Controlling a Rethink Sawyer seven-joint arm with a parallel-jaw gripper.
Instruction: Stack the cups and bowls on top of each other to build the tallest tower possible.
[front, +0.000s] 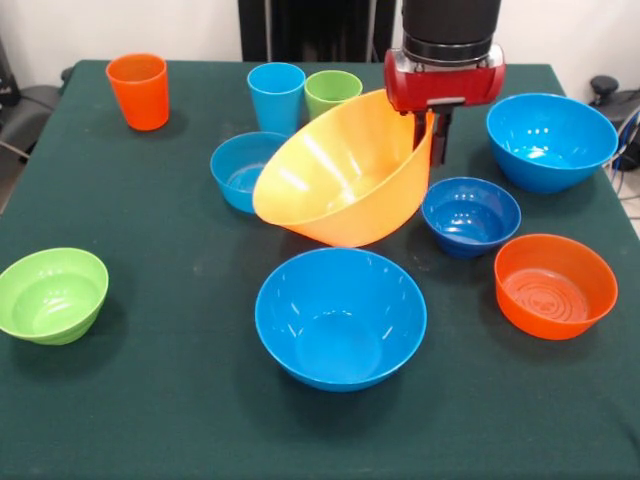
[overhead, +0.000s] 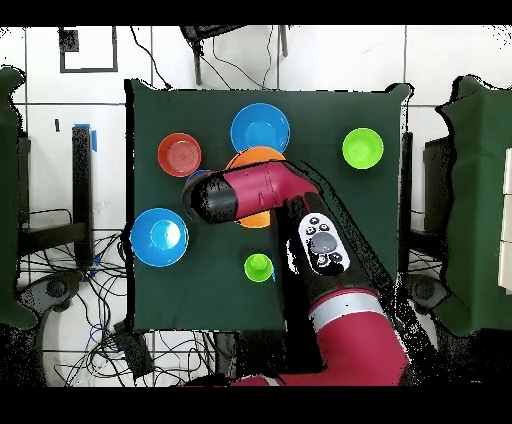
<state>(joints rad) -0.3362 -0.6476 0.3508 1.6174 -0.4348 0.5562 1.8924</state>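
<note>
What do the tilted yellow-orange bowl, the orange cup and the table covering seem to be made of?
Yellow-orange bowl: probably glossy, smooth plastic, judging by the bright glare streaks inside.
Orange cup: likely plastic too, with an even colour and a soft sheen.
Table covering: apparently matte dark green cloth, showing no reflections.

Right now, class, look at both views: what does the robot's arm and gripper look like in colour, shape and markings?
The arm is rounded, with glossy red shells and black joints; a white oval panel bears round dark buttons. At the wrist, a black cylinder meets a red block, and the gripper is dark and narrow.
</note>
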